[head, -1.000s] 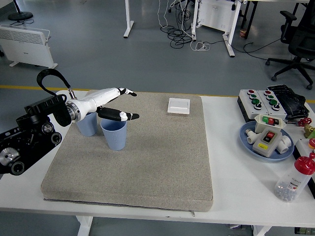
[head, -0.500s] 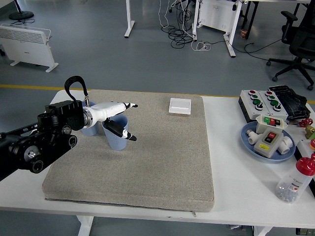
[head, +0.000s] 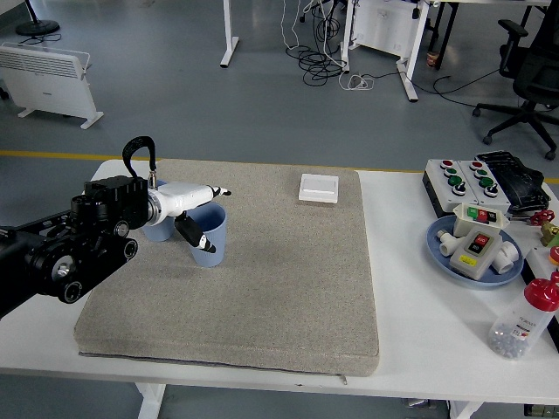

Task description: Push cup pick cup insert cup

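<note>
**Observer:** What is your left hand doing over there?

**Operator:** My white five-fingered left hand (head: 194,209) is closing round the near pale blue plastic cup (head: 210,242). The upper fingers (head: 212,190) lie across its rim and the thumb hangs down its front face, so I judge it in place round the cup, though it has barely begun to close.

**Observer:** And the other cup?

**Operator:** A second pale blue plastic cup (head: 158,230) stands upright just behind the wrist, mostly hidden by it. The two cups sit side by side, close or touching; I can't tell which. I'd guess they're that close so the lift and the drop-in are one short move.

**Observer:** Why the grey padded mat (head: 262,297)?

**Operator:** Probably to let a cup slide without skidding away, and to soften any bump.

**Observer:** Room to work?

**Operator:** Plenty. Ahead of the fingertips the mat is mostly bare. A flat white square box (head: 317,188) lies well beyond the fingers near the mat's far edge. The mat's left edge is near, under my forearm, so I'd keep any swing toward the open side.

**Observer:** Right arm?

**Operator:** Not visible to me. Over there, well clear, are a blue dish of switch parts (head: 437,247) and a red-capped clear bottle (head: 522,320).
</note>
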You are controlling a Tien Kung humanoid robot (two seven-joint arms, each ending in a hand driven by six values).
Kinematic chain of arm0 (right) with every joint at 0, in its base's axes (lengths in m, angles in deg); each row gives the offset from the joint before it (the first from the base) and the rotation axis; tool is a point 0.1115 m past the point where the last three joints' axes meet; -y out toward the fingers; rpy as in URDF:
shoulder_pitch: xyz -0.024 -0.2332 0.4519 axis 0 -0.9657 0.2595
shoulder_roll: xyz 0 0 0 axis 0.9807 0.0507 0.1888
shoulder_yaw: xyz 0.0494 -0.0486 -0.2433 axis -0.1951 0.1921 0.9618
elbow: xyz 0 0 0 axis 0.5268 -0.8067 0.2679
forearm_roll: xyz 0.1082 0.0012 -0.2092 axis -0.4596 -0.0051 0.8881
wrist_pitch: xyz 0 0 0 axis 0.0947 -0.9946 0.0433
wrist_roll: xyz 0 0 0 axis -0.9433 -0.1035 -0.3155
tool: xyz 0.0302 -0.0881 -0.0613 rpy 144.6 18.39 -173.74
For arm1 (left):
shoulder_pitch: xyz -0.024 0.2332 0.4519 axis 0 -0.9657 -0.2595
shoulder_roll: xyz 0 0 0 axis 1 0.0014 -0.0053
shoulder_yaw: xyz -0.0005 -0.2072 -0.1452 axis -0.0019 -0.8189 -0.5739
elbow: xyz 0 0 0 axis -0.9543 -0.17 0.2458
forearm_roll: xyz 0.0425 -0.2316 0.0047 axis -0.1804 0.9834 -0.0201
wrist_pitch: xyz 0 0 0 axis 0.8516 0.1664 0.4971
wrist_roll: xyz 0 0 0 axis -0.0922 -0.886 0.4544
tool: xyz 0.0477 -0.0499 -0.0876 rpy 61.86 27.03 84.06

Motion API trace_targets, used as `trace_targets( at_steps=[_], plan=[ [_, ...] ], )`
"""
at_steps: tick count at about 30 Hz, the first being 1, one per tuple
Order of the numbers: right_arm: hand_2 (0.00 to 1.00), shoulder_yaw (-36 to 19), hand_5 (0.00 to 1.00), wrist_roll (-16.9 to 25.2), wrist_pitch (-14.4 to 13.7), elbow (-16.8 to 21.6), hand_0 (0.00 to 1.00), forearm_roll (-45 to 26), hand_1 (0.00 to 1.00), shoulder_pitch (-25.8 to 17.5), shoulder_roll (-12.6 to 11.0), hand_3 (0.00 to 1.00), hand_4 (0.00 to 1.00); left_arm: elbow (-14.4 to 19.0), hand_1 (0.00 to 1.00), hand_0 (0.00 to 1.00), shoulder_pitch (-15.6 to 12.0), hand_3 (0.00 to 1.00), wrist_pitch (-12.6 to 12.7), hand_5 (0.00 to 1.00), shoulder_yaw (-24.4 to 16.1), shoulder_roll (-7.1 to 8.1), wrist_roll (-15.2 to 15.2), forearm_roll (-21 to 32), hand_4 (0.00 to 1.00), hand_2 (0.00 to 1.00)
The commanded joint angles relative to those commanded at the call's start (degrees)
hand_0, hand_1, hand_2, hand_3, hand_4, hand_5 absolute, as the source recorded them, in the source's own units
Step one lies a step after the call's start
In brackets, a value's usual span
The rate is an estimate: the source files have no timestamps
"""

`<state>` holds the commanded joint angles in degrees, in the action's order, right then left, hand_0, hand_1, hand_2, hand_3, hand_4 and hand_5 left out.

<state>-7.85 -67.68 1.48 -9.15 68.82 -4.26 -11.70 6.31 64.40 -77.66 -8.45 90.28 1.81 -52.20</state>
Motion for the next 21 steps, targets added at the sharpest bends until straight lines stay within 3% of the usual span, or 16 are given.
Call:
trace_targets(
  at_steps=[2, 3, 8, 9, 14, 15, 20, 21],
  plan=[
    [0.643, 0.0, 0.468, 0.0, 0.0, 0.0, 0.723, -0.1, 0.651, 0.0, 0.0, 0.573, 0.118, 0.4, 0.859, 0.827, 0.0, 0.93, -0.2, 0.16, 0.1, 0.24, 0.3, 0.6, 0.857, 0.998],
    [0.643, -0.1, 0.468, 0.0, 0.0, 0.0, 0.723, 0.0, 0.65, 0.0, 0.0, 0.573, 0.119, 0.4, 0.805, 0.712, 0.0, 0.822, -0.2, 0.08, 0.3, 0.25, 0.4, 0.8, 0.775, 0.967],
    [0.643, -0.1, 0.468, 0.0, 0.0, 0.0, 0.723, 0.1, 0.65, 0.1, 0.0, 0.573, 0.119, -0.3, 0.805, 0.712, 0.1, 0.822, 0.1, 0.08, 0.7, 0.18, 1.2, 0.3, 0.775, 0.967],
    [0.643, -0.1, 0.468, 0.0, 0.0, 0.0, 0.723, 0.1, 0.65, 0.1, 0.0, 0.574, 0.118, -0.4, 0.719, 0.591, 0.1, 0.727, 0.2, 0.011, 0.8, 0.22, 1.4, 0.2, 0.658, 0.895],
    [0.643, -0.1, 0.468, 0.1, 0.0, 0.0, 0.723, 0.0, 0.65, 0.1, 0.0, 0.574, 0.118, -0.3, 0.719, 0.591, 0.1, 0.727, 0.6, 0.011, 0.7, 0.51, 2.1, 0.1, 0.658, 0.895],
    [0.643, -0.2, 0.468, 0.0, 0.0, 0.0, 0.723, 0.0, 0.65, 0.1, 0.0, 0.573, 0.118, -0.2, 0.617, 0.498, 0.1, 0.586, 0.6, 0.002, 0.7, 0.58, 2.2, 0.2, 0.589, 0.758],
    [0.643, -0.2, 0.468, 0.1, -0.1, 0.0, 0.723, 0.0, 0.65, 0.0, 0.0, 0.573, 0.118, 2.0, 0.617, 0.498, -0.6, 0.586, 0.7, 0.002, -0.4, 1.76, 2.7, 0.4, 0.589, 0.758],
    [0.643, -0.3, 0.468, 0.1, -0.1, 0.0, 0.723, -0.1, 0.65, 0.0, 0.0, 0.573, 0.118, 3.4, 0.55, 0.511, -0.9, 0.521, 0.5, 0.002, -1.2, 2.41, 2.3, 0.6, 0.469, 0.563]
  ],
)
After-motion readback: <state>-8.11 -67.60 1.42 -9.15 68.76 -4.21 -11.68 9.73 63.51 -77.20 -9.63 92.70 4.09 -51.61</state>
